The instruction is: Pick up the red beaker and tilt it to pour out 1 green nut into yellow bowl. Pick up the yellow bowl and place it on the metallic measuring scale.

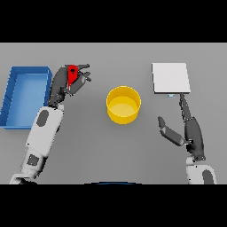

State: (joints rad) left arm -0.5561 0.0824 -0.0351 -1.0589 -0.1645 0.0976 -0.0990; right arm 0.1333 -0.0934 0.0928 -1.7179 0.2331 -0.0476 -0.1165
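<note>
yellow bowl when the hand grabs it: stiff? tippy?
The yellow bowl likely stays stiff: its wall looks thick and keeps a round rim. Probably not tippy: it is wide and low, sitting upright. Likely light, since it looks empty; the left hand holds the red beaker apart from it.

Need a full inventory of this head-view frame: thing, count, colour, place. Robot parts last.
Grey table: one, grey, fills the view.
Blue rectangular bin: one, blue, far left side of the table.
Red beaker: one, red, held in the left hand, just right of the bin and left of the bowl.
Yellow round bowl: one, yellow, centre of the table; no nut can be made out inside.
Metallic square measuring scale: one, pale grey, upper right of the table.
Green nut: none can be made out.
Left hand: one, dark, fingers curled round the red beaker, upper left.
Right hand: one, dark, fingers straight, pointing toward the scale's near edge, right of the bowl.
</note>
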